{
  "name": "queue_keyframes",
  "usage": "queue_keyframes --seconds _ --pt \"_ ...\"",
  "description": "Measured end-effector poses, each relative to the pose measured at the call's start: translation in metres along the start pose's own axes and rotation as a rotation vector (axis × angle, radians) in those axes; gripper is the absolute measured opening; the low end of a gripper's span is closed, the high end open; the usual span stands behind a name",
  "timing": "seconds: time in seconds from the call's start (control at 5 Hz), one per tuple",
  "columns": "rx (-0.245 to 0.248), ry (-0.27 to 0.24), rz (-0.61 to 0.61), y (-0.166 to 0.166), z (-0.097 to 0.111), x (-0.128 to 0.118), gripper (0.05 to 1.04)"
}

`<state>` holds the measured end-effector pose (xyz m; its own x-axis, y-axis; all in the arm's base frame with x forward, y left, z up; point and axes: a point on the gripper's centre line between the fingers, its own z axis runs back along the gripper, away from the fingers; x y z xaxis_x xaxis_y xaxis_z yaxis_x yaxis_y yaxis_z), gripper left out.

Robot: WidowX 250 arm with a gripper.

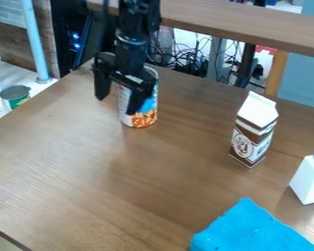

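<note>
Nearest the camera lies a blue cloth (254, 230); well beyond, the can (144, 119) stands upright, behind and slightly view-right of the gripper (118, 104), whose empty fingers are spread; a carton (253, 130) stands farther view-right.

Brown-and-white milk carton (252, 130), upright on the wooden counter (67, 162), to the right of the pincer (118, 104) and a little nearer the viewer. Farther right and nearer still, a white bottle (309, 180) with a grey top, at the view's edge. Below the carton, farthest toward the viewer from the pincer, a bright blue cloth (251, 230). Left of the pincer, beyond the counter's edge, a green-sided can (15, 95) on a pale surface, near a light blue pole (32, 39). Behind the pincer, tangled dark cables (179, 54) under a wooden beam (238, 24).
</note>
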<state>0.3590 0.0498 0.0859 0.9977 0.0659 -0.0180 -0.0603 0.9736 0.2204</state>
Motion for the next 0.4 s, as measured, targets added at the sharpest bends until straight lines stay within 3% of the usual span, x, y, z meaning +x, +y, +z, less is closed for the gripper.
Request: queue_keyframes --seconds 0.2,0.4 --pt "-0.007 -0.050 0.002 0.010 0.029 -0.042 1.001" --pt "-0.028 -0.079 0.028 0.032 0.042 -0.092 1.001"
